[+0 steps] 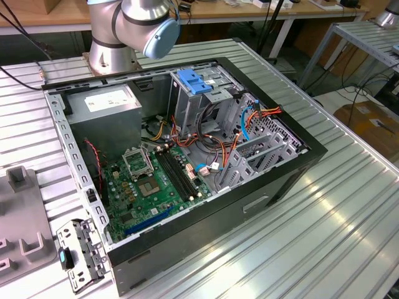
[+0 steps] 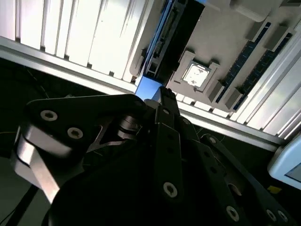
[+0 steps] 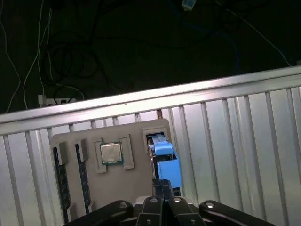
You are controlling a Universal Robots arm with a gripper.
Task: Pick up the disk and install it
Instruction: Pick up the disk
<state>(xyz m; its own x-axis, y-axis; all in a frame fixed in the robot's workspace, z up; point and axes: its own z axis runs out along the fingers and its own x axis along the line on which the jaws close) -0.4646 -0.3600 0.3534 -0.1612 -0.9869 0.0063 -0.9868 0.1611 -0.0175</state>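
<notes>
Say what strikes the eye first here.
The open computer case, motherboard bare, sits mid-table in the exterior view. In the first wrist view the bright blue disk stands in a grey tray beside a chip, with the gripper close to it.

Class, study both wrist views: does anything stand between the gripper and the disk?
Nothing visible does. The gripper is right at the blue-framed end of the disk, which sits in a slot of the grey tray.
</notes>
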